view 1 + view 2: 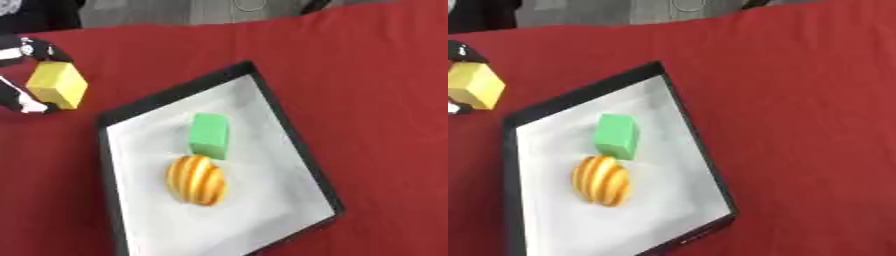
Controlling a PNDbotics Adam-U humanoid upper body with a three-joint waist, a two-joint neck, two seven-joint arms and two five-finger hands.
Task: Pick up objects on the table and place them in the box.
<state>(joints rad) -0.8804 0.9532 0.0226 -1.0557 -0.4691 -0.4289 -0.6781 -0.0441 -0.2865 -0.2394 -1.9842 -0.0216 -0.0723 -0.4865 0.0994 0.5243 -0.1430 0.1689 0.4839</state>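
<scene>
The left hand (26,75), at about nine o'clock near the view's left edge, has its fingers curled around a yellow block (57,85), one above it and one below. The block is outside the box (175,92), just off its ten o'clock corner over the red tablecloth (367,100). Inside the white-lined, black-rimmed box, a green block (210,135) touches an orange-and-yellow striped rounded object (197,180) at its six o'clock. No writing is legible.
</scene>
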